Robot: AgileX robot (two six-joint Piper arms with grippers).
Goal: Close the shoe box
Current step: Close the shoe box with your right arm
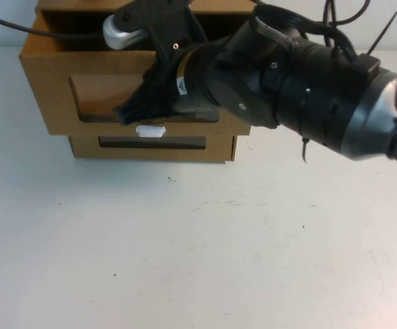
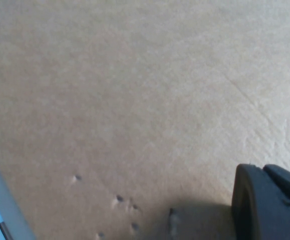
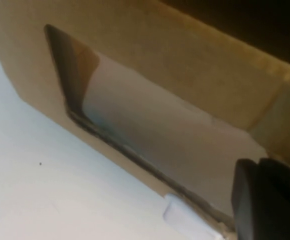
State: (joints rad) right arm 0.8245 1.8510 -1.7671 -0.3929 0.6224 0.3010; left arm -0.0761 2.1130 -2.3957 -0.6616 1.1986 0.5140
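The brown cardboard shoe box (image 1: 51, 86) sits pulled out, open-topped, its clear window right at the right gripper (image 1: 131, 113).

White table (image 1: 198, 253) is carrying 2 stacked brown boxes; lower box (image 1: 153, 147) is sitting directly on it at 12 o'clock.

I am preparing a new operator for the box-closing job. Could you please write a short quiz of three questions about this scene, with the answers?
1. True or false: the right gripper is at the front of the upper box, by its window.
2. The white tab sits: A) just under the upper box's window; B) on top of the box; C) out on the table.
3. The left gripper is close to a plain surface. What material is it?

Key: 1 true; 2 A; 3 brown cardboard.
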